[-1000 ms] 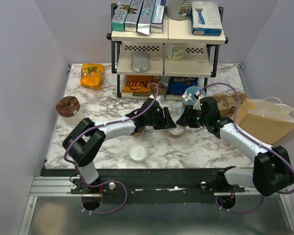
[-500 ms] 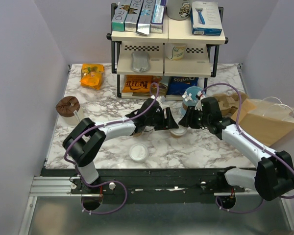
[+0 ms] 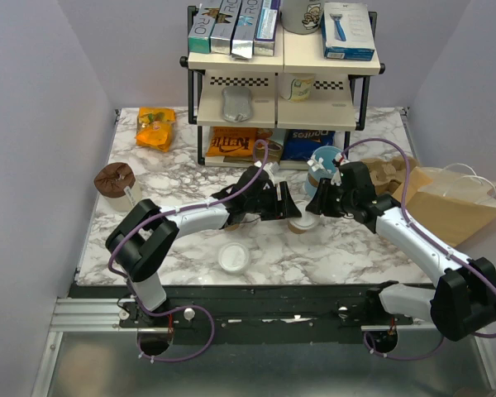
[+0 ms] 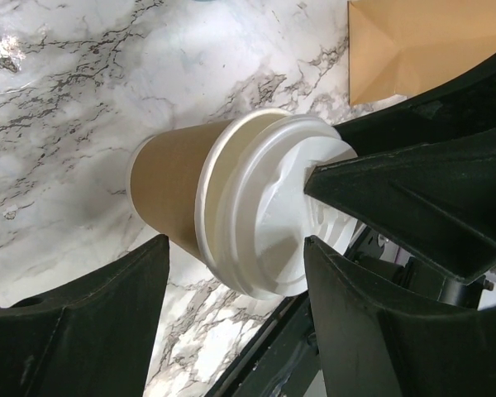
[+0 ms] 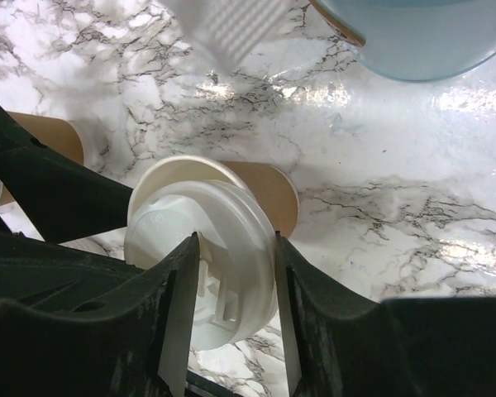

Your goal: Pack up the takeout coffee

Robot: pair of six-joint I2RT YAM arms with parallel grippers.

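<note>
Straddling the white lid (image 5: pixel 161 231) of the takeout coffee (image 4: pixel 231 207), the right gripper (image 5: pixel 233 244) may or may not pinch yet — the views cannot settle it. The left gripper (image 4: pixel 236 248) gapes around the cup, clear of it, on the worktop (image 3: pixel 174 165) between both. Lifting by the lid alone could pop it off and spill. Beyond the right gripper, the paper bag (image 3: pixel 446 211) hides its inside.
</note>
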